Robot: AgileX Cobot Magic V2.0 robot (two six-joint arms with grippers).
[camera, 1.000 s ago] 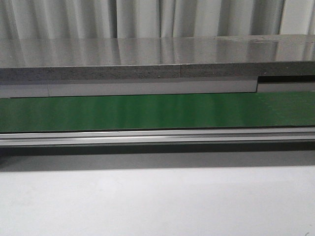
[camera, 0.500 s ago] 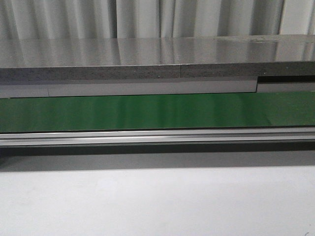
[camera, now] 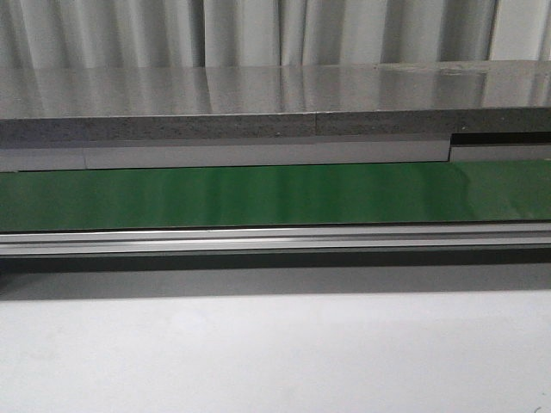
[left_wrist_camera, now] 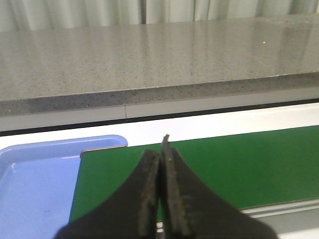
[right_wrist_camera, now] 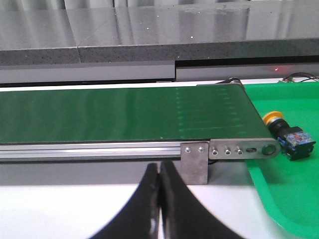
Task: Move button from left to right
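Button (right_wrist_camera: pixel 287 133): lies on its side in green tray (right_wrist_camera: pixel 279 199), just beside belt (right_wrist_camera: pixel 124 117) end; right side, seemingly delivered; left gripper (left_wrist_camera: pixel 160 149) and right gripper (right_wrist_camera: pixel 158 172): fingers pressed together, empty; advice: stay clear of belt, leave button undisturbed

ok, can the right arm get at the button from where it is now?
Probably yes. The button lies on its side in the green tray just past the conveyor's end, with nothing over it. The right gripper hangs short of the belt, jaws shut, so it must open first.
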